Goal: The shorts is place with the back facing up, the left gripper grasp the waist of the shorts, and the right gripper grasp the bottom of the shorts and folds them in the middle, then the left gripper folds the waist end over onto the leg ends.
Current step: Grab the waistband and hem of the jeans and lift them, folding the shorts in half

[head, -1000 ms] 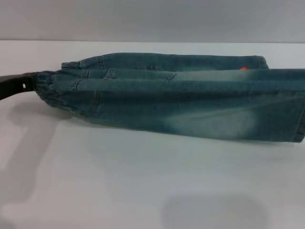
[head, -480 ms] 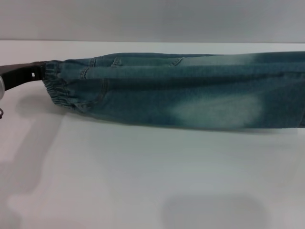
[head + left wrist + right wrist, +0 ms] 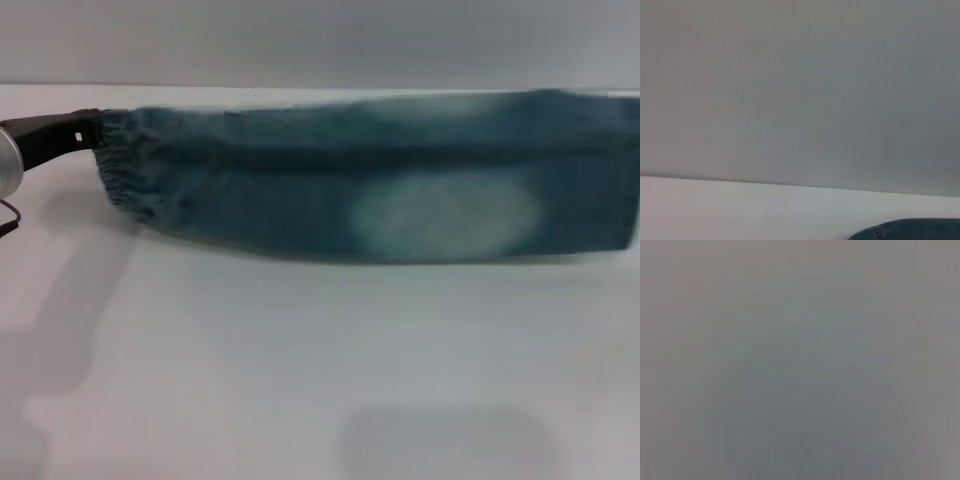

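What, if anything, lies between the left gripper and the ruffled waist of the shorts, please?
Nothing: in the head view the left gripper meets the waist of the shorts directly, with no gap and nothing else between them.

The shorts point(image 3: 380, 175) are stretching across the table point(image 3: 300, 380), waist of the shorts point(image 3: 120, 160) leftmost, touching the left gripper point(image 3: 90, 132).
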